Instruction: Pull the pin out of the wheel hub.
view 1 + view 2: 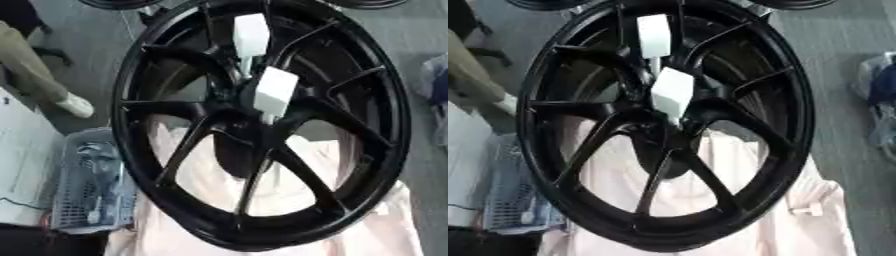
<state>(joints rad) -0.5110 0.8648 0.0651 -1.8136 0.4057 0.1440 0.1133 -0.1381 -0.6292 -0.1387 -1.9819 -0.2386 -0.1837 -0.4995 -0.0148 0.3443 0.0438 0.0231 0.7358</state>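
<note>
left eye view shows the black wheel hub [262, 125] with two white pins [275, 92] at its centre; no robot hand shows.

Wheel hub [262, 125]: black throughout, rim and spokes alike. Two blocks at its centre, upper block [251, 34] and lower block [276, 91]: white. Cloth [737, 165] beneath: pale pink, plain. Basket [87, 185]: grey, possibly a mesh pattern. Small peg [808, 209] on the cloth: cream. Floor [87, 60]: grey.
</note>
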